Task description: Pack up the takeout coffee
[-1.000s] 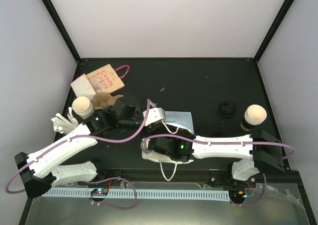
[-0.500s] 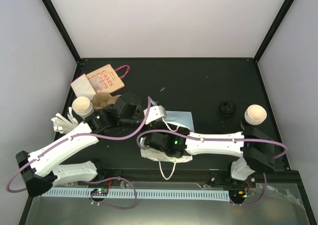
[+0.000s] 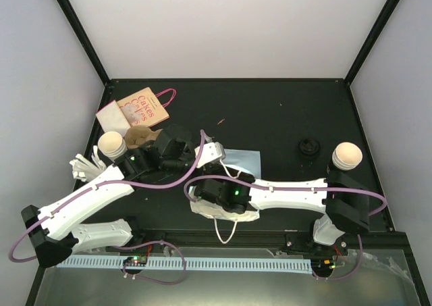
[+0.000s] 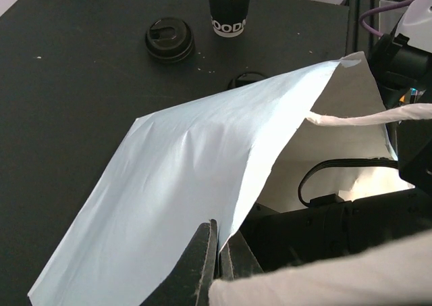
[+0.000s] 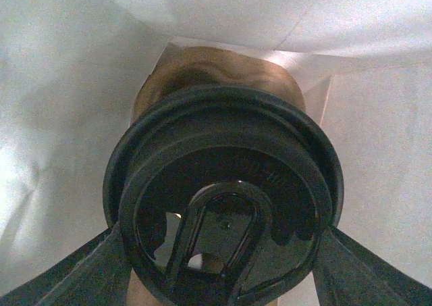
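— Black tabletop, pale walls round it. Where's the coffee?

— The lidded cup is inside the white paper bag, which lies at the near middle of the table. The wrist view shows its black lid and a brown cardboard carrier behind it with white paper all round.

— What has hold of it?

— The right gripper. Its fingers are spread wide and clamped on the cup's sides, reaching into the bag's mouth from the right.

— And the other arm?

— The left gripper is pinched tight on the bag's upper lip, lifting that flap. I'd say that's so the mouth gapes for the cup to pass.

— Anything else about?

— At the far right stands a pale-topped cup, with a loose lid just left of it. On the left are a third cup, a cardboard carrier beside it, and a pink-handled printed bag farther back.

— How far along?

— The cup looks nearly seated. Letting go without tipping it seems the next worry, since the bag appears to lie on its side.
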You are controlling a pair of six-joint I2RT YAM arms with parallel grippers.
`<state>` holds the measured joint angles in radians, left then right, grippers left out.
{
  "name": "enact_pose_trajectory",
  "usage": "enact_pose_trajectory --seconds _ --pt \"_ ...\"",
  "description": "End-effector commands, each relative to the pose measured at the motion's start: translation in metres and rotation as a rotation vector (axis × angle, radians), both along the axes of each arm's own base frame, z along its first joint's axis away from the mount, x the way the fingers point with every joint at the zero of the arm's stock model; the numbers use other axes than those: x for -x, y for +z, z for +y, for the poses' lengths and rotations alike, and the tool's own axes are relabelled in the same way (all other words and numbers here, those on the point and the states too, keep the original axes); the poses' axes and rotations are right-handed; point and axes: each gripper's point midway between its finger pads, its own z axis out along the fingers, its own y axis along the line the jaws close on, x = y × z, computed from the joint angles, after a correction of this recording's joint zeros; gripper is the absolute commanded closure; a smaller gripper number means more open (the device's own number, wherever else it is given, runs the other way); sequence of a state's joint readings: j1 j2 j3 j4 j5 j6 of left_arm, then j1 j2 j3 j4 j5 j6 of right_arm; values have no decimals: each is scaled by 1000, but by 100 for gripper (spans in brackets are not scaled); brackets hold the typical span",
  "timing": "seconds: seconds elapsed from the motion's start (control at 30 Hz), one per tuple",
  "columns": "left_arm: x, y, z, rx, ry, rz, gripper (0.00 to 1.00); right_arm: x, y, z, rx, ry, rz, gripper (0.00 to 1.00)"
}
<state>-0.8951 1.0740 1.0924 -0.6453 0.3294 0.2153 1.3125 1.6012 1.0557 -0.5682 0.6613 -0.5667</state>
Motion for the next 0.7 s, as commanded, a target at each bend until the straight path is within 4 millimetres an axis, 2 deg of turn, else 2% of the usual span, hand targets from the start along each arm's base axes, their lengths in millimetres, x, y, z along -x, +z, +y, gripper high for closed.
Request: enact_pose_trajectory --seconds 0.0,0.07,0.27,0.53,0.67 --pt "14 21 -16 70 -66 45 99 -3 -39 -21 99 -34 104 60" --pt "14 19 -16 62 -65 54 99 -7 -36 -21 86 -57 87 60" --pt "14 14 -18 49 -69 73 99 -19 -8 -12 -50 -162 69 58" --pt "24 26 -25 109 -116 114 98 -25 -13 -8 -70 -177 40 59" --pt "26 31 -27 127 -124 130 98 -21 -25 -9 -10 -137 58 61"
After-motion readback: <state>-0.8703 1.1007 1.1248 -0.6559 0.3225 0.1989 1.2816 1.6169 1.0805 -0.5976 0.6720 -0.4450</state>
